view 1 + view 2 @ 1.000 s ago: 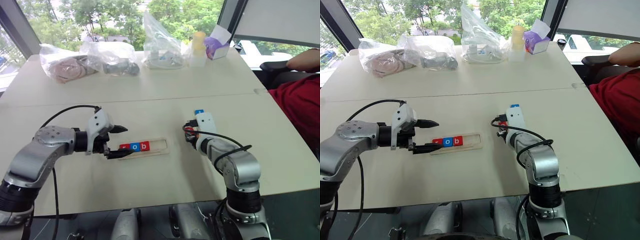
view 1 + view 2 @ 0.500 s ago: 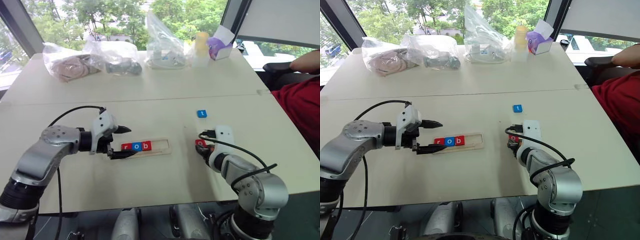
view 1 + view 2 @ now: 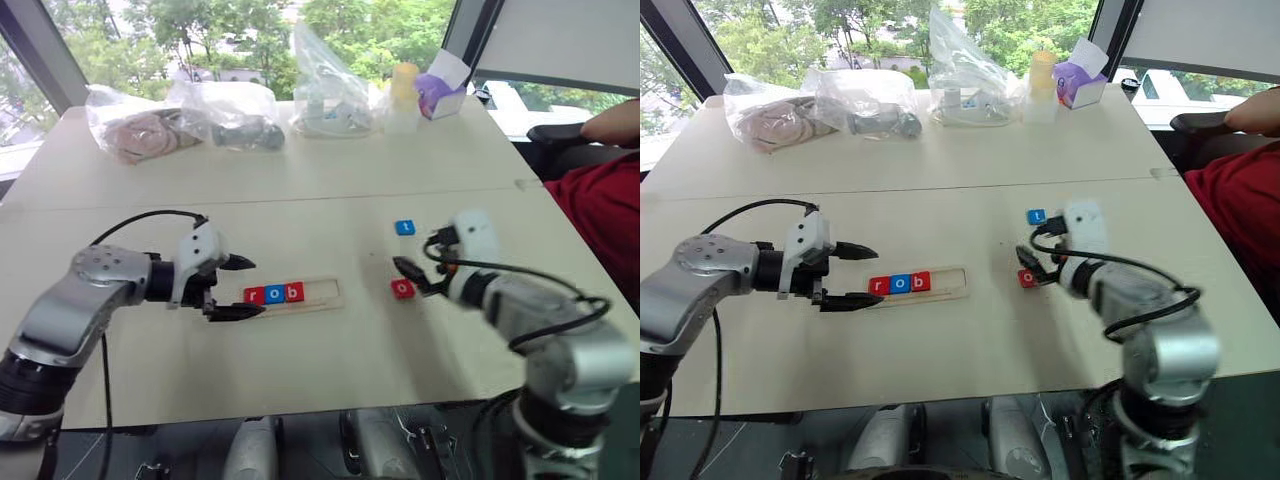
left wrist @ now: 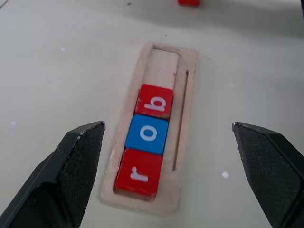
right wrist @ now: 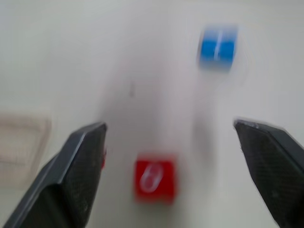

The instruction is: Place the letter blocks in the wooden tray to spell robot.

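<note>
The right tool [image 3: 1038,265] hangs spread wide and empty above the red o block [image 3: 1026,278], apart from it; a skewed regrip could flick it away. It lies right of the wooden tray [image 3: 318,294]. Left tool [image 3: 238,288], equally wide, touches nothing beside the tray's r end.

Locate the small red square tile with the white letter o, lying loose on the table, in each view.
Left eye: red o tile, right of the wooden tray.
Right eye, below the blue t tile.
Left wrist: at the edge beyond the tray.
Right wrist, between the fingers.
Shared landmark: the tray.
</note>
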`<state>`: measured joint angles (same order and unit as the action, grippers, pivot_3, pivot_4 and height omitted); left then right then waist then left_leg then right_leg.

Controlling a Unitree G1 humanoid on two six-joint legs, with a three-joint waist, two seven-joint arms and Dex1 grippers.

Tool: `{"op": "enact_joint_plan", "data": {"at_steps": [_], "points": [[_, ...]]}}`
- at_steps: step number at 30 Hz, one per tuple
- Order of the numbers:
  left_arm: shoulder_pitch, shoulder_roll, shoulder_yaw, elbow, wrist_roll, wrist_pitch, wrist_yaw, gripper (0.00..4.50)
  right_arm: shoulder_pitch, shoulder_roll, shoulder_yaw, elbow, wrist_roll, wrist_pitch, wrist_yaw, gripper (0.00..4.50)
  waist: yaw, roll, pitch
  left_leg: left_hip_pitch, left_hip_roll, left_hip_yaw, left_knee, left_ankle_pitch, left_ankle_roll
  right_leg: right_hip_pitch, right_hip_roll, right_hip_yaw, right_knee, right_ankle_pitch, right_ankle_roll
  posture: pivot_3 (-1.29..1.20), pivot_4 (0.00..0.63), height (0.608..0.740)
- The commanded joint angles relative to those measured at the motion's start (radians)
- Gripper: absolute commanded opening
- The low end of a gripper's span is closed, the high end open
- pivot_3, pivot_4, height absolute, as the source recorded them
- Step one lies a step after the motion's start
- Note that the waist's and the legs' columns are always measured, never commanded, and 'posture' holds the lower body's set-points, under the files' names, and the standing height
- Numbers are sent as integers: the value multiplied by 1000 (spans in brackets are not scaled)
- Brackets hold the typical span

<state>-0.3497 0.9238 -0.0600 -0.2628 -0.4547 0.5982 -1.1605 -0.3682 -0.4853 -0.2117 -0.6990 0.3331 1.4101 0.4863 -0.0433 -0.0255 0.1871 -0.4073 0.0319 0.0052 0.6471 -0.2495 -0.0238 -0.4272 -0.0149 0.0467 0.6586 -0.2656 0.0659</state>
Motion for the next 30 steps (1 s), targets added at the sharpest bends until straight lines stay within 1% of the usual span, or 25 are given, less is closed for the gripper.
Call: {"op": "enact_joint_plan", "data": {"at_steps": [1, 3, 5, 7, 9, 13, 16, 21, 24, 27, 29, 30], "points": [[-33, 18, 20, 14, -7, -27, -40, 4500, 72, -234, 62, 137, 44, -418, 392, 4464, 3, 0, 0, 0, 0, -1, -1, 0, 0, 1, 1, -1, -1, 0, 0, 0, 150, 740], [-45, 21, 17, 18, -3, -31, -56, 4500, 102, -331, 101, 282, 10, -672, 545, 4464, 3, -1, 0, -1, 0, -1, -1, -1, 2, 1, 2, -2, -3, 1, 4, 0, 150, 740], [-50, 23, 21, -1, -23, -13, -69, 4500, 104, -395, 159, 447, -30, -896, 685, 4464, -2, -1, 0, -1, 1, 0, -1, -2, 3, 1, 2, -2, -4, 2, 4, 0, 150, 740], [-46, 33, 22, -19, -32, 1, -80, 4500, 69, -411, 213, 590, -62, -1044, 767, 4464, -4, -1, 0, -1, 1, 1, -1, -2, 3, 1, 2, 0, -4, 2, 4, 0, 150, 740], [-25, 55, 19, -33, -17, -5, -86, 4500, -3, -389, 274, 739, -107, -1186, 821, 4464, -9, 0, 1, 0, 1, 2, 0, -2, 3, 1, 3, 1, -4, 2, 4, 0, 150, 740], [23, 67, 52, -64, -35, 13, -69, 4500, -108, -337, 351, 945, -170, -1379, 880, 4464, -10, 1, 2, 1, 2, 3, 1, -2, 3, 1, 3, 1, -1, 2, 3, 0, 150, 740], [72, 77, 95, -113, -62, 38, -50, 4500, -173, -302, 386, 1077, -209, -1482, 905, 4464, -6, 1, 2, 0, 2, 3, 1, -2, 3, 1, 3, 1, -1, 2, 3, 0, 150, 740], [116, 78, 134, -191, -114, 91, -18, 4500, -218, -272, 417, 1182, -224, -1561, 958, 4464, 5, 1, 2, 0, 2, 2, 1, -1, 3, 1, 2, 1, -1, 2, 3, 0, 150, 740], [122, 83, 140, -193, -113, 93, -5, 4500, -234, -256, 428, 1242, -236, -1600, 977, 3693, 4, 1, 2, 0, 2, 3, 2, -1, 3, 1, 1, 1, -1, 2, 3, 0, 150, 740], [120, 89, 139, -189, -111, 89, -1, 4500, -243, -247, 431, 1275, -243, -1620, 989, 2113, 1, 1, 2, 2, 1, 3, 3, -1, 2, 2, 1, 1, 1, 2, 3, 0, 150, 740], [120, 94, 139, -187, -112, 89, -1, 4500, -245, -246, 430, 1274, -245, -1610, 993, 1173, 0, 1, 2, 3, 1, 4, 3, -1, 2, 2, 1, 2, 3, 2, 3, 0, 150, 740], [121, 97, 139, -184, -112, 88, -3, 4500, -245, -244, 426, 1271, -243, -1600, 988, 1149, 0, 1, 2, 4, 1, 5, 3, -1, 2, 2, 1, 3, 4, 2, 3, 0, 150, 740]]}}
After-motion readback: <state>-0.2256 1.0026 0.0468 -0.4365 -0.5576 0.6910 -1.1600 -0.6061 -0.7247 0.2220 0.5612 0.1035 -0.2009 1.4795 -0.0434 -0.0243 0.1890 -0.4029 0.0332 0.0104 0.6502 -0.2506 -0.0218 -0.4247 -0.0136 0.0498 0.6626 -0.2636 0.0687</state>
